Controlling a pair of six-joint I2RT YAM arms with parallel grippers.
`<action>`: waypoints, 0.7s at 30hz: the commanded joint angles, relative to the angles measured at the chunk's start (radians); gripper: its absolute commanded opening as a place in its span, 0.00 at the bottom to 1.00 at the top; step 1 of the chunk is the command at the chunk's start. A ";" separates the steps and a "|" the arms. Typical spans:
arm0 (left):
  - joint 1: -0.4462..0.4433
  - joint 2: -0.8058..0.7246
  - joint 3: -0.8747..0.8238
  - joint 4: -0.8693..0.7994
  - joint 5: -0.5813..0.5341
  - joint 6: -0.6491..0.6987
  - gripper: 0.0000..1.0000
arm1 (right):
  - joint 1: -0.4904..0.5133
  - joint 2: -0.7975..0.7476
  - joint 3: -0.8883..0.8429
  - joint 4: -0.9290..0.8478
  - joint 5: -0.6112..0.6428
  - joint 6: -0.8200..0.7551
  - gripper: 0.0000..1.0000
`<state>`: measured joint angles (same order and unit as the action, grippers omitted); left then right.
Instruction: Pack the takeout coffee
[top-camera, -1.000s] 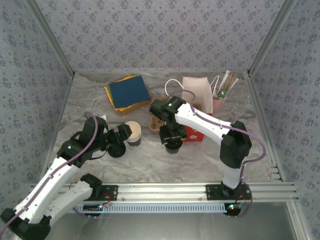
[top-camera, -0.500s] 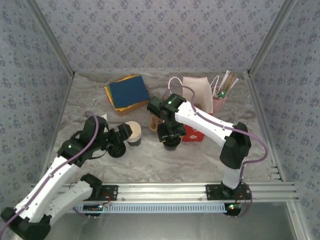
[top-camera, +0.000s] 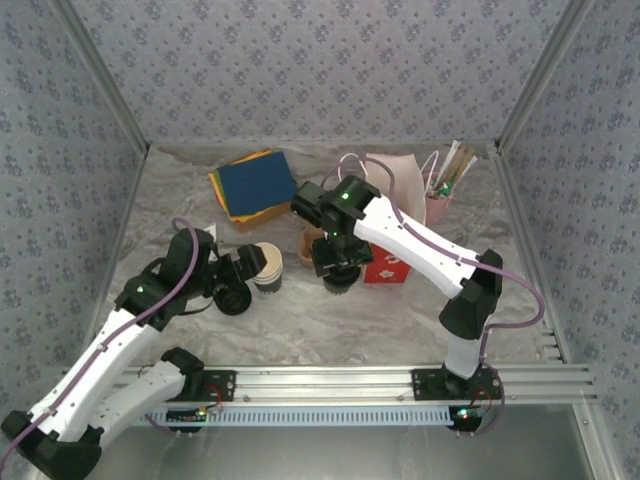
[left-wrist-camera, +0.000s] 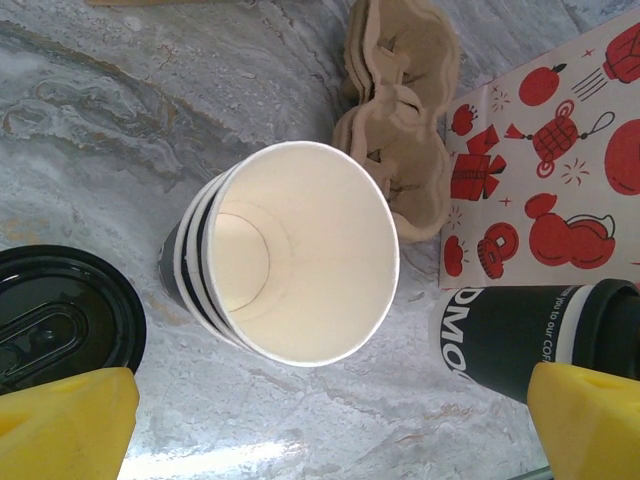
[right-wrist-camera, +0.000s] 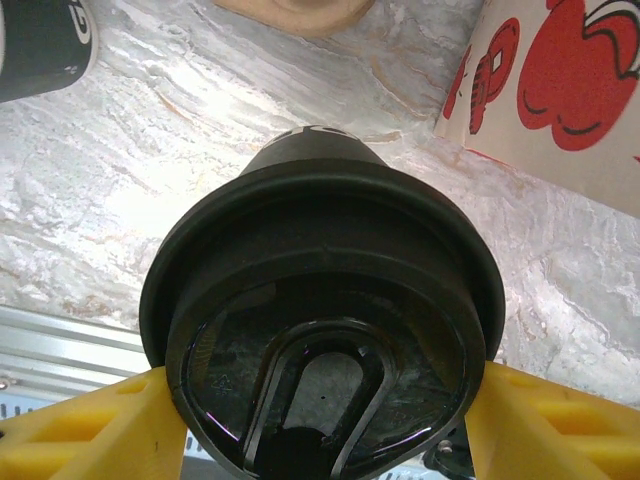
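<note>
A marbled tabletop (top-camera: 300, 320) is seen from above, set between patterned walls, with two white arms reaching in from the near edge. The takeout coffee (top-camera: 341, 284) is a dark paper cup under a round black lid. It is near the middle of the tabletop, just in front of a brown cardboard cup carrier (top-camera: 312, 243) and just left of a paper bag with red prints (top-camera: 392, 190).

The right fingers (right-wrist-camera: 95, 425) are closed on the coffee. In the right wrist view the black lid is in the middle, and one yellow finger presses against each side just under the lid's rim. Whether the cup's base touches the tabletop cannot be told.

The left fingers (left-wrist-camera: 60, 425) are spread fully wide and hold nothing. In the left wrist view a stack of lidless paper cups (left-wrist-camera: 300, 250), cream inside, stands between and beyond them, apart from both. A loose black lid (left-wrist-camera: 60, 310) lies on the tabletop close to one finger. The takeout coffee (left-wrist-camera: 500, 340) shows at the lower right, near the other finger and apart from the stack, with the printed bag behind it.
</note>
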<state>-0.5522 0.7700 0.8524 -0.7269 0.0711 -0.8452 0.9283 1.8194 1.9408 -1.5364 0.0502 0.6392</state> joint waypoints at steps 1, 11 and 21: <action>-0.007 0.004 0.039 0.027 0.019 0.023 1.00 | 0.005 -0.032 0.070 -0.095 0.029 -0.002 0.69; -0.016 0.020 0.053 0.041 0.011 0.026 1.00 | 0.007 -0.038 0.266 -0.216 0.057 -0.077 0.70; -0.035 0.056 0.092 0.042 -0.013 0.034 1.00 | -0.006 -0.096 0.361 -0.252 0.072 -0.090 0.70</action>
<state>-0.5785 0.8200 0.9012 -0.7025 0.0734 -0.8333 0.9272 1.7660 2.2620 -1.6039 0.0944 0.5636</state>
